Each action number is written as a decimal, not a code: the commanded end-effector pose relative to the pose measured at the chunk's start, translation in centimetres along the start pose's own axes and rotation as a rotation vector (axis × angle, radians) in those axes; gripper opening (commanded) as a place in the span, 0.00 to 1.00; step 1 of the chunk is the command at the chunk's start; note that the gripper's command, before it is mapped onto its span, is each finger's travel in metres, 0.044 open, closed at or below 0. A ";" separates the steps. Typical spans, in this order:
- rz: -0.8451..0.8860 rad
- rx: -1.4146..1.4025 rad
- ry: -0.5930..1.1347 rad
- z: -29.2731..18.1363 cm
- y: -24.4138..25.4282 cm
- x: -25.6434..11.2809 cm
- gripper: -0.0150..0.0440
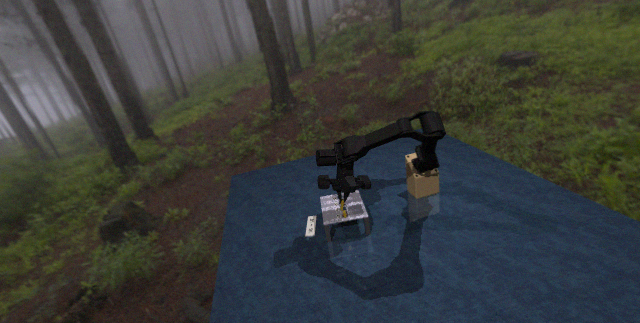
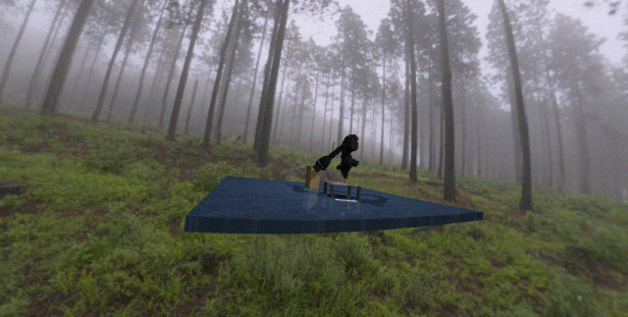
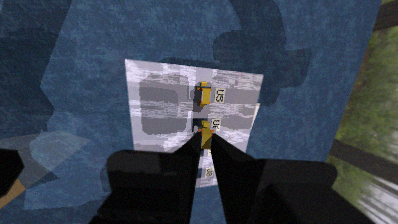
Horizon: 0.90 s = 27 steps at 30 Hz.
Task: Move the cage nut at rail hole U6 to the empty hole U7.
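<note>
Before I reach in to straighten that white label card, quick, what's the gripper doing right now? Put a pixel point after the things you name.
Gripper (image 1: 343,202) (image 2: 345,178) (image 3: 205,136): closed, holding the yellow cage nut (image 3: 206,140) nearest the U6 label.
</note>
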State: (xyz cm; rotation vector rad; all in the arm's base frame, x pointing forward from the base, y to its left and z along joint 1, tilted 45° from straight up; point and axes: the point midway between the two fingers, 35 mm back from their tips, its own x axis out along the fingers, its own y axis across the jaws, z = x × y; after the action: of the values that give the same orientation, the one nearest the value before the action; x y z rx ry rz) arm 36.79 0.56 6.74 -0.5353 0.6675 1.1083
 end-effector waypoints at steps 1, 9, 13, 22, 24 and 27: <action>0.001 -0.004 -0.003 0.1 0.0 -0.1 0.30; 0.001 -0.004 -0.003 0.1 0.0 -0.2 0.30; 0.001 -0.004 -0.003 0.1 0.0 -0.3 0.30; 0.001 -0.004 -0.003 0.0 -0.1 -0.4 0.30; 0.001 -0.004 -0.003 0.0 -0.1 -0.5 0.30; 0.001 -0.004 -0.003 0.0 -0.1 -0.5 0.30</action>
State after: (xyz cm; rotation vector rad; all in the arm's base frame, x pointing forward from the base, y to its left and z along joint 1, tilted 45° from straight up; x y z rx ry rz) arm 36.74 0.24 7.06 -0.5354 0.6674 1.1086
